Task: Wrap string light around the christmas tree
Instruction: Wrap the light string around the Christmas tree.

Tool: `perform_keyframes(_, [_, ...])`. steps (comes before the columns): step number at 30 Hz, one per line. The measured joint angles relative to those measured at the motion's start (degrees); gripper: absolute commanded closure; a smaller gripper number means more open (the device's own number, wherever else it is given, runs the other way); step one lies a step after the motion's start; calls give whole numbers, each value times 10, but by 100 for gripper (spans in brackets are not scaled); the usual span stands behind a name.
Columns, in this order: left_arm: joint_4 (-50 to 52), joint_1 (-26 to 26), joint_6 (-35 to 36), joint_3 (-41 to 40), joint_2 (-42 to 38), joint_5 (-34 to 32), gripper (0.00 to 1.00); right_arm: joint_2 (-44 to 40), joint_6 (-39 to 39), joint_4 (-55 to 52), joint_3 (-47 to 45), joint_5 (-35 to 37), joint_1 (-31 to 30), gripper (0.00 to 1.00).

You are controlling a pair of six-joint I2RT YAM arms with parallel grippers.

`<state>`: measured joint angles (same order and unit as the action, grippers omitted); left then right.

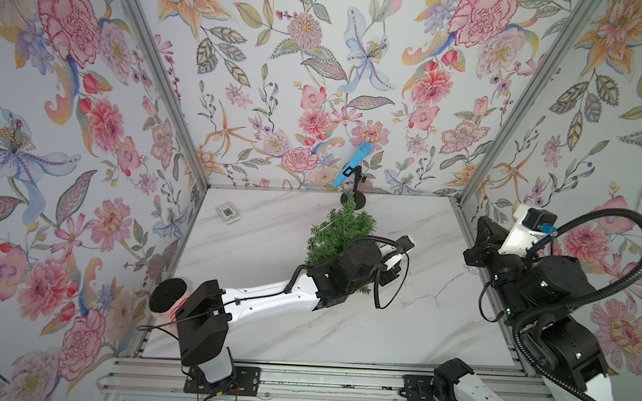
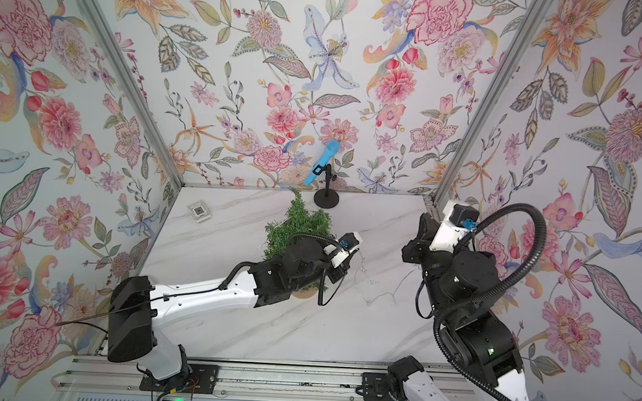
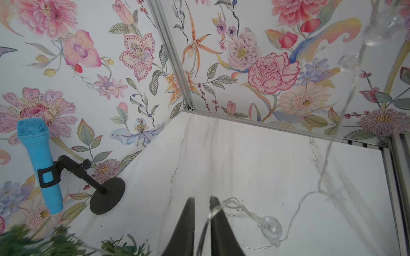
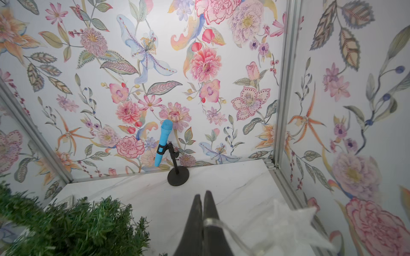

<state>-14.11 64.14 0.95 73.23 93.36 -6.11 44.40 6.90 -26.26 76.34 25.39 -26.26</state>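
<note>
The christmas tree, small, bushy and green, stands mid-table, and my left arm reaches across its near side. In the left wrist view my left gripper is open by a narrow gap. The string light, a thin clear wire with round bulbs, runs through that gap, drapes over one fingertip and trails up and away. My right gripper, to the right of the tree, is shut on the string light, which loops over one finger. A blurred clear piece hangs beside it.
A blue microphone on a black stand is at the back wall behind the tree. A small square white item lies at the back left. A black round pad sits at the left edge. Aluminium rails border the marble table.
</note>
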Motion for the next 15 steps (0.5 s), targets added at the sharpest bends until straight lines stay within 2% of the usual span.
perform_keyframes(6, [-25, 0, -1, -20, -16, 18, 59, 113, -25, 36, 104, -31, 64, 100])
perform_keyframes(8, [-27, 0, -1, -20, -16, 24, 41, 152, -24, 49, 139, -55, 86, 100])
perform_keyframes(11, [-26, 2, 3, -20, -17, 31, 30, 209, -19, 58, 203, -91, 114, 100])
perform_keyframes(15, [-11, 8, 12, -19, -29, 46, 5, 266, -5, 81, 279, -129, 130, 100])
